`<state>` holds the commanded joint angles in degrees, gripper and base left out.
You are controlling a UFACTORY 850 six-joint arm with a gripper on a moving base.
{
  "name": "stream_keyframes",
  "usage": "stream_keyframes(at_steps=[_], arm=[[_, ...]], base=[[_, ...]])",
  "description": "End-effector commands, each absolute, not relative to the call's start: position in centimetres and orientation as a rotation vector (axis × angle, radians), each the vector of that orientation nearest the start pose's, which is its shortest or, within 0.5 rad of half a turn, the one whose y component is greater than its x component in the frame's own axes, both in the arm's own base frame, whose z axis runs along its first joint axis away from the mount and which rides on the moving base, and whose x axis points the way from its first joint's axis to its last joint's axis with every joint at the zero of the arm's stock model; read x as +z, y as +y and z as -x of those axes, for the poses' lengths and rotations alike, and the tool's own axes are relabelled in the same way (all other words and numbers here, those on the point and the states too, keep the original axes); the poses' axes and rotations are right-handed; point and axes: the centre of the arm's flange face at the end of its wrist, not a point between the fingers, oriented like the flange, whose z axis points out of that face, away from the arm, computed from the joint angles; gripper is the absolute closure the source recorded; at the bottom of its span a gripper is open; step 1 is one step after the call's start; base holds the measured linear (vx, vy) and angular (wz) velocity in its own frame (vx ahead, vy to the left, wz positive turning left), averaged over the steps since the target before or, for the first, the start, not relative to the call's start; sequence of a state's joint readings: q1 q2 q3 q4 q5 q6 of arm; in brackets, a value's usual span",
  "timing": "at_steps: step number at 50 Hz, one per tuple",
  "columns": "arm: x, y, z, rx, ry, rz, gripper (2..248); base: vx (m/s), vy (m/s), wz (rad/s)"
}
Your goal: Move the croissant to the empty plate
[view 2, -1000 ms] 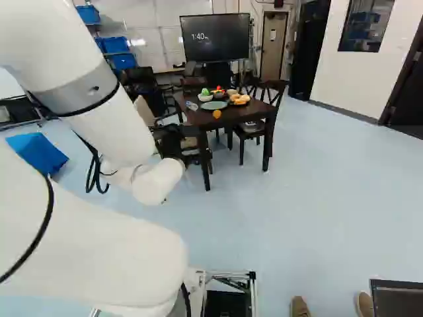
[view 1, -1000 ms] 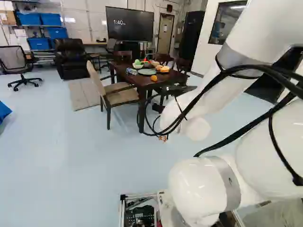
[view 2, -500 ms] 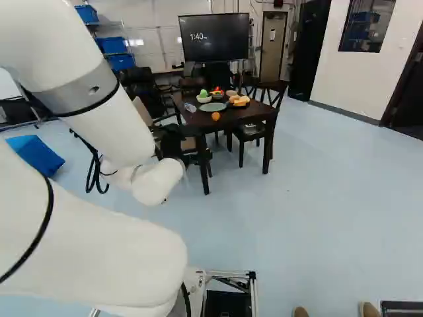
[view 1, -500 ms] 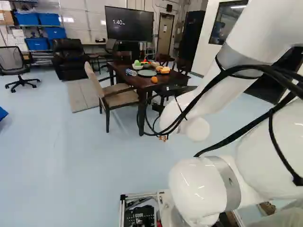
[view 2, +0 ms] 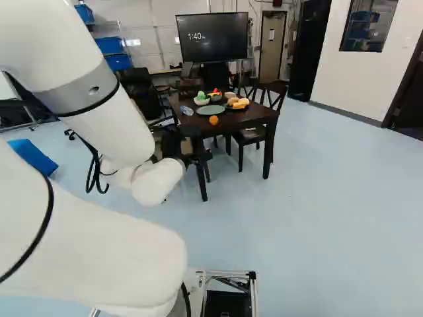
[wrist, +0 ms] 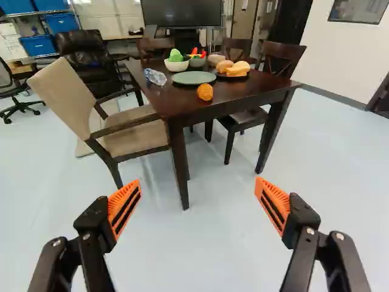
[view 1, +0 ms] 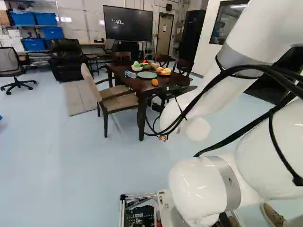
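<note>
Well, the gripper has its jaws spread wide, nothing between them, near side of the table. What looks like the croissant sits beside a bun on the dark plate, right of the empty green plate. Likely light, perhaps crushable; I'd pinch its middle gently.

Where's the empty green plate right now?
The plate lies on the dark table in the wrist view, just beyond the orange, between clear bottle and loaded dark plate.

Bright light, soft shadows, glinting arm
</note>
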<state>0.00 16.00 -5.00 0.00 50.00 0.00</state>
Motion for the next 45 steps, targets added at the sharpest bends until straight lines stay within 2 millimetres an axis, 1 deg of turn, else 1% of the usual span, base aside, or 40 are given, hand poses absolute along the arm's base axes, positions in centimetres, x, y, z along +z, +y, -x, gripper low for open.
stream_keyframes(at_steps=[45], arm=[[36.56, 0.00, -27.03, -1.824, 0.000, 2.558, 3]], base=[[0.155, -0.002, -0.013]])
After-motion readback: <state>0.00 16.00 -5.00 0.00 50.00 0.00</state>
